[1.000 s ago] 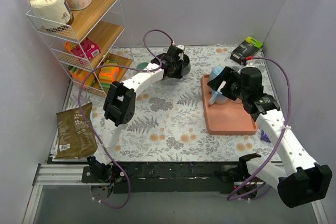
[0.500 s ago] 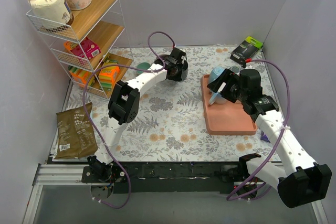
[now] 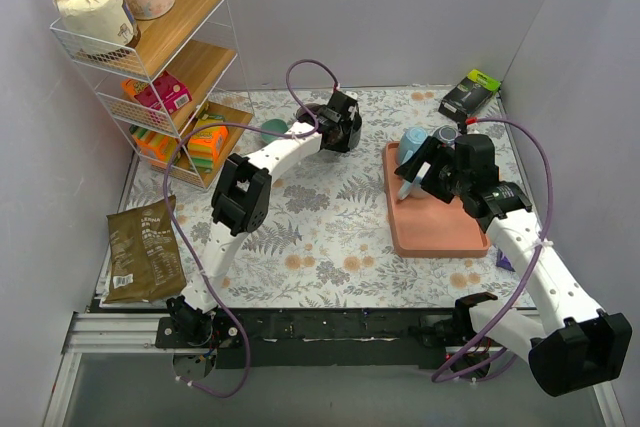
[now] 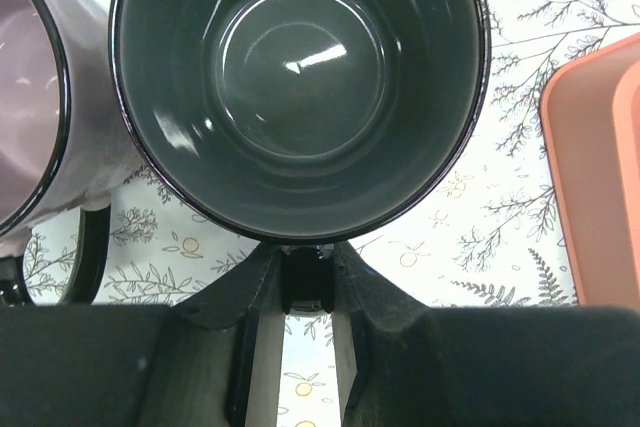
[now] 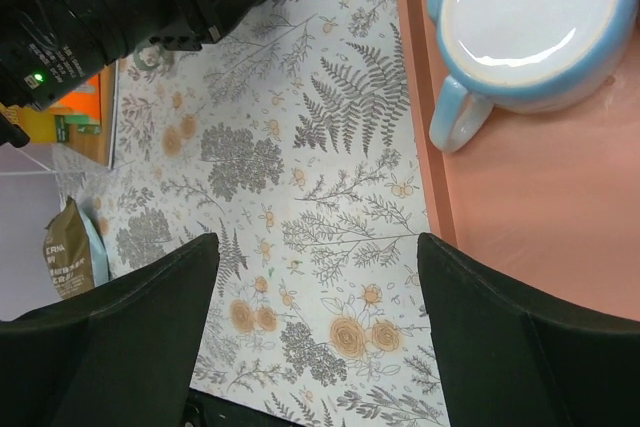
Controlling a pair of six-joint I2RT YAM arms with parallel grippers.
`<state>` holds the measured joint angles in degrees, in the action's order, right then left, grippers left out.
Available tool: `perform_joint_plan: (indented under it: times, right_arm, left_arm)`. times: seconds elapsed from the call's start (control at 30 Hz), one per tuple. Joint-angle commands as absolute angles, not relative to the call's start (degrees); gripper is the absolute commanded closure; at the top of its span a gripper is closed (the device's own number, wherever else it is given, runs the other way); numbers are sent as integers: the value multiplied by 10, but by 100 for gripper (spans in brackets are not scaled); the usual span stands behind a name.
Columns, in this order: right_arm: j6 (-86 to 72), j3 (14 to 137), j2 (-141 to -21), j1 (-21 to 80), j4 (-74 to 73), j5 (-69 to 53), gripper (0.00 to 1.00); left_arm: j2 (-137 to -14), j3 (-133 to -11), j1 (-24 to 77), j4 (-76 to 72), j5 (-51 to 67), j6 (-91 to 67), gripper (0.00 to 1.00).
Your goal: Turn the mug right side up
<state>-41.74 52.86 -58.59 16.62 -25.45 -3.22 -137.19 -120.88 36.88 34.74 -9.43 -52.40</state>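
Pinching the handle of the dark mug (image 4: 300,77) in the left gripper (image 4: 305,287), rim just ahead. Holding the right gripper (image 5: 318,287) spread wide, blue cup (image 5: 525,22) ahead on the tray (image 5: 560,217).

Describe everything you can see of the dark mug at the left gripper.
The dark mug looks like glossy ceramic, dark grey inside with a black rim. Its mouth faces the left wrist camera, showing an empty interior with light reflections. The left gripper is closed on a dark part just below the rim, probably the handle. The mug is over the floral table, left of the orange tray, with a lilac mug close against its other side; contact is unclear.
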Motion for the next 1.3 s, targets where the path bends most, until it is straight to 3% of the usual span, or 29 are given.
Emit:
perform_joint_plan:
  times: [0.0, 0.1, 0.23, 0.5, 0.57, 0.8, 0.83, 1.1, 1.27]
  right_arm:
    - [-410, 557, -589, 166, -276, -27, 13]
    - [-420, 554, -587, 166, -276, -29, 12]
    - [-424, 562, -592, 166, -294, -15, 9]
    - [-391, 595, -622, 166, -344, 17, 8]
    - [-385, 609, -636, 166, -367, 44, 7]
    - [-371, 638, -677, 166, -399, 107, 9]
    - [-378, 632, -679, 172, -396, 118, 10]
    - [-445, 641, -747, 257, -369, 251, 12]
    - [-520, 683, -829, 285, -428, 352, 20]
  left_arm:
    - [-1375, -1243, 371, 326, -101, -514, 89]
    - [-1383, -1260, 371, 330, -99, -513, 81]
    - [-1378, -1265, 372, 327, -99, -511, 59]
    - [-1347, -1263, 371, 301, -86, -505, 37]
    - [-1328, -1262, 371, 301, -81, -510, 34]
    - [-1221, -1202, 371, 287, -40, -536, 10]
    - [-1205, -1176, 371, 283, -41, -538, 2]
    - [-1008, -982, 370, 244, -54, -527, 2]
    - [-913, -851, 356, 223, -54, -541, 2]
